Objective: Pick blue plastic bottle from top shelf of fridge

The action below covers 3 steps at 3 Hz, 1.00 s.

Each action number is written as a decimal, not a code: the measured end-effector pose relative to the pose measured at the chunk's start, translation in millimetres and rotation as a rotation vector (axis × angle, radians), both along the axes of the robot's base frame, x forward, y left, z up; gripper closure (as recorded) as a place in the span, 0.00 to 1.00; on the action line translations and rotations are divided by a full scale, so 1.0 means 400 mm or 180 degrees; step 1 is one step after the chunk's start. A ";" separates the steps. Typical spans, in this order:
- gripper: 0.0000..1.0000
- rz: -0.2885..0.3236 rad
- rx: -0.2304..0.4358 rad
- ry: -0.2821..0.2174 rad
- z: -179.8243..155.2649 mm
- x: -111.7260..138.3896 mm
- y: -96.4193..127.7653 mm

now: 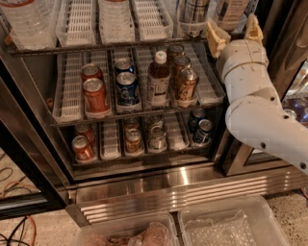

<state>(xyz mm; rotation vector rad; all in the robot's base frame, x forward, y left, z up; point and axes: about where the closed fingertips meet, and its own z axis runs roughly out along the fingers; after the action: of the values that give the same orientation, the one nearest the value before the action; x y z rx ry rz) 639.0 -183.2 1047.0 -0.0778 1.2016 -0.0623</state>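
I read the gripper [234,30] at the right end of the top shelf [79,26], at the end of the white arm [260,110] that reaches in from the right. Its two tan fingers [216,37] stand apart and point up. The blue plastic bottle [232,8] stands upright at the shelf's right end, its lower part flanked by the fingers. I cannot tell whether they touch it.

The shelf's white slotted trays are cut off by the frame's top edge. A clear water bottle [26,19] stands at its left end.

The fridge [159,190] shows a ribbed steel base and a black door frame [21,158] on the left. The floor [48,229] is speckled. Cables [13,230] lie at lower left, and two clear bins [231,223] sit below the base.
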 end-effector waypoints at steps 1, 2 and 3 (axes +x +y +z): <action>0.36 -0.0009 -0.0063 -0.0143 0.057 0.071 -0.020; 0.37 -0.0027 -0.0064 -0.0161 0.067 0.087 -0.029; 0.55 -0.0027 -0.0062 -0.0151 0.064 0.090 -0.030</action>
<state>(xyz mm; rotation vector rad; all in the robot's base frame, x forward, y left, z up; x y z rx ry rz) 675.0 -195.1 1072.8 -0.0879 1.1541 -0.0829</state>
